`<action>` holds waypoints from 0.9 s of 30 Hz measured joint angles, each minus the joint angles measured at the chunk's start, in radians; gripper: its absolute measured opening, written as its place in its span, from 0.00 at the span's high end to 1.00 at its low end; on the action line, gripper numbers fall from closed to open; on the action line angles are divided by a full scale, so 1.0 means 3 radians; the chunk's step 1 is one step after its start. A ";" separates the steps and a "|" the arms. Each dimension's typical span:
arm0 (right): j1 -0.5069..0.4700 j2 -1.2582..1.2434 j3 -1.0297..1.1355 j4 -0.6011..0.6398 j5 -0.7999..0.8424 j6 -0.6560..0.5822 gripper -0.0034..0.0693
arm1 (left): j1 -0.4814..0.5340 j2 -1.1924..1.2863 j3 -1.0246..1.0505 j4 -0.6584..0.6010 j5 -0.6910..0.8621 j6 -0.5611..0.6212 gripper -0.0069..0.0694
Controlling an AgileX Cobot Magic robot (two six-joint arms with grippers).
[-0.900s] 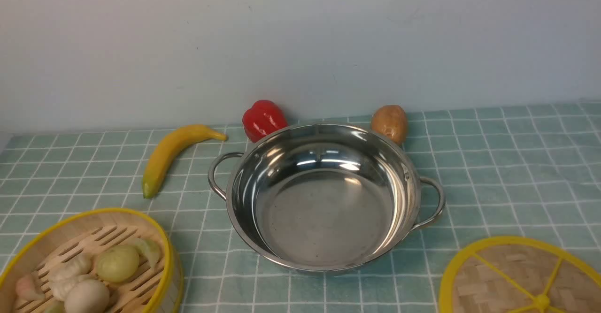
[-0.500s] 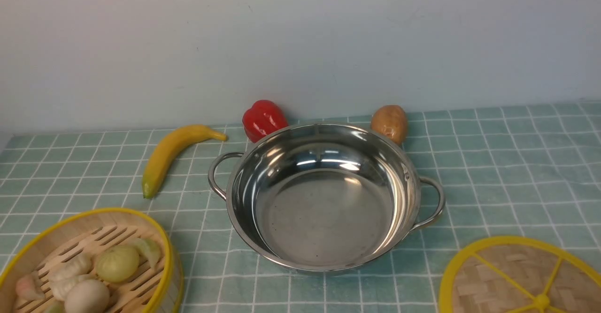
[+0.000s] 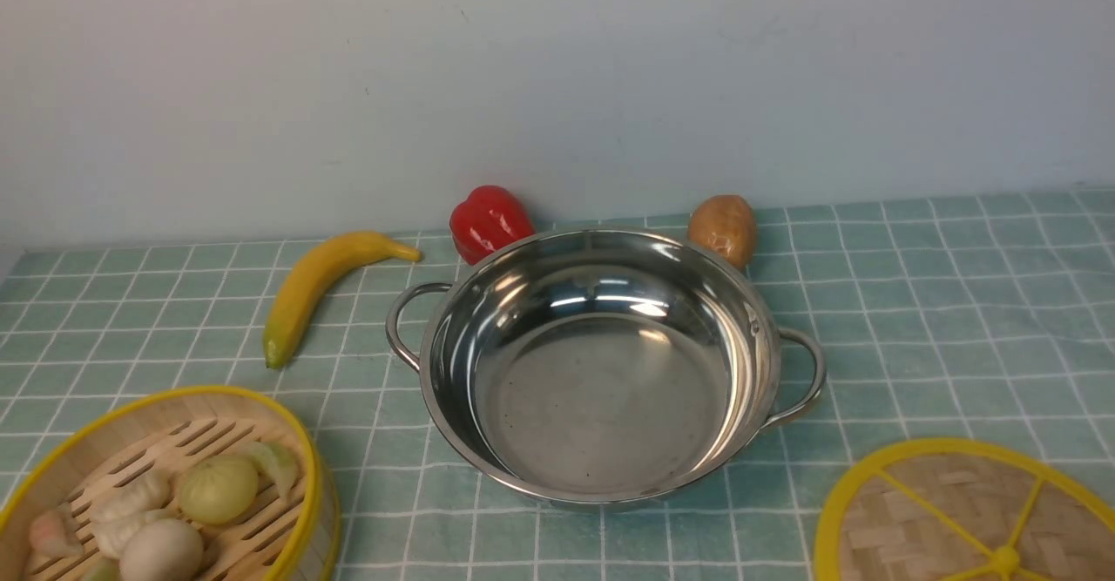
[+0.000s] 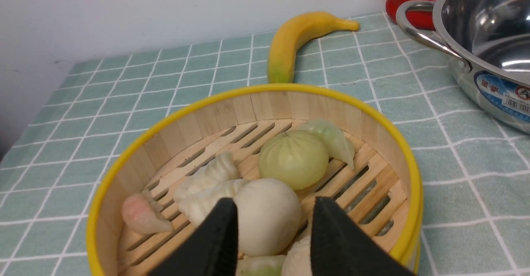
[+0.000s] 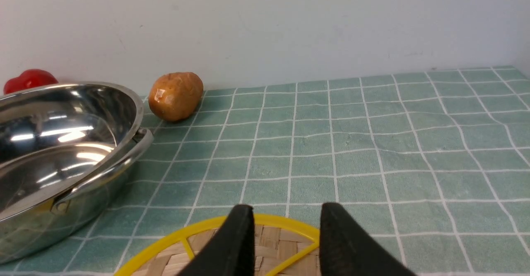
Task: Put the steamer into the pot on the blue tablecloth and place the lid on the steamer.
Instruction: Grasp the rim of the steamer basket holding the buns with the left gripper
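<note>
Left jaws (image 4: 273, 214) spread, gripping nothing, steamer (image 4: 304, 89) in view; right jaws (image 5: 285, 218) likewise parted, lid (image 5: 285, 223) in view

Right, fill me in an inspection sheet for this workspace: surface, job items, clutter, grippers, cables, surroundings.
Surface: teal-blue cloth with a white grid, slightly wrinkled.
Job items: steel pot at centre, empty; bamboo steamer at the near left, uncovered, holding toy food; woven lid flat at the near right.
Clutter: banana left of the pot, beyond the steamer; red pepper and brown potato-like item behind the pot.
Grippers: left gripper fingers apart, nothing held; right gripper fingers apart, nothing held.
Cables: nothing seen.
Surroundings: plain pale wall behind the cloth.
</note>
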 joint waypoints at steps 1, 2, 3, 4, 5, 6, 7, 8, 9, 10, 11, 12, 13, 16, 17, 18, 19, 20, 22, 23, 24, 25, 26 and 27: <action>0.0000 0.0000 0.0000 0.0000 0.0000 0.0000 0.62 | 0.0000 0.0000 0.0000 0.0000 0.0000 0.0000 0.59; 0.0000 0.0000 0.0000 0.0000 0.0000 0.0000 0.62 | 0.0000 0.0000 0.0000 0.0000 0.0000 0.0000 0.59; 0.0000 0.0000 0.0000 0.0000 0.0000 0.0000 0.62 | 0.0000 0.0000 0.0000 0.0000 0.0000 0.0000 0.59; 0.0000 0.0000 0.0000 0.0000 0.0000 0.0000 0.62 | 0.0000 0.0000 0.0000 0.0000 0.0000 0.0000 0.59; 0.0000 0.0000 0.0000 0.0000 0.0000 0.0000 0.62 | 0.0000 0.0000 0.0000 0.0003 0.0000 0.0004 0.59; 0.0000 0.0000 0.0000 0.0000 0.0000 0.0000 0.62 | 0.0000 0.0000 0.0000 0.0012 -0.0008 0.0012 0.59; 0.0000 0.0000 0.0000 0.0000 0.0000 0.0000 0.62 | 0.0000 0.0000 0.0000 0.0018 -0.0054 0.0038 0.59; 0.0000 0.0000 0.0000 0.0000 0.0000 0.0000 0.62 | 0.0000 0.0000 0.0000 0.0003 -0.0123 0.0041 0.59; 0.0000 0.0000 0.0000 0.0000 0.0000 0.0000 0.62 | 0.0000 0.0000 0.0000 -0.0015 -0.0161 0.0041 0.59; 0.0000 0.0000 0.0000 0.0000 0.0000 0.0000 0.62 | 0.0000 -0.0003 0.0000 -0.0060 -0.0219 0.0032 0.59; 0.0000 0.0000 0.0000 0.0000 0.0000 0.0000 0.62 | 0.0000 -0.0007 0.0000 -0.0272 -0.0401 -0.0053 0.59; 0.0000 0.0000 0.0000 0.0000 0.0000 0.0000 0.62 | 0.0000 -0.0007 0.0000 -0.0529 -0.0559 -0.0138 0.59; 0.0000 0.0000 0.0000 0.0000 0.0000 0.0000 0.62 | 0.0000 -0.0007 0.0000 -0.0682 -0.0637 -0.0194 0.59; 0.0000 0.0000 0.0000 0.0000 0.0000 0.0000 0.62 | 0.0000 -0.0007 0.0000 -0.1160 -0.0862 -0.0296 0.59; 0.0000 0.0000 0.0000 0.0000 0.0000 0.0000 0.62 | 0.0000 -0.0007 0.0000 -0.1183 -0.0889 -0.0300 0.59; 0.0000 0.0000 0.0000 0.0000 0.0000 0.0000 0.62 | 0.0000 -0.0007 0.0000 -0.1287 -0.0970 -0.0314 0.59; 0.0000 0.0000 0.0000 0.0000 0.0000 0.0000 0.62 | 0.0000 -0.0007 0.0000 -0.1373 -0.1051 -0.0319 0.59; 0.0000 0.0000 0.0000 0.0000 0.0000 0.0000 0.62 | 0.0000 -0.0007 0.0000 -0.1425 -0.1108 -0.0321 0.59; 0.0000 0.0000 0.0000 0.0000 0.0000 0.0007 0.62 | 0.0000 -0.0007 0.0000 -0.1514 -0.1202 -0.0326 0.59; 0.0000 0.0000 0.0000 0.0000 0.0000 0.0011 0.62 | 0.0000 -0.0007 0.0000 -0.1526 -0.1215 -0.0334 0.59; 0.0000 0.0000 0.0000 0.0000 0.0000 0.0011 0.62 | 0.0000 -0.0007 0.0000 -0.1528 -0.1216 -0.0334 0.59; 0.0000 0.0000 0.0000 0.0000 0.0000 0.0011 0.62 | 0.0000 -0.0007 0.0000 -0.1537 -0.1219 -0.0344 0.59; 0.0000 0.0000 0.0000 0.0000 0.0000 0.0011 0.62 | 0.0000 -0.0007 0.0000 -0.1543 -0.1219 -0.0365 0.59; 0.0000 0.0000 0.0000 0.0000 0.0000 0.0014 0.62 | 0.0000 -0.0007 0.0000 -0.1546 -0.1222 -0.0387 0.59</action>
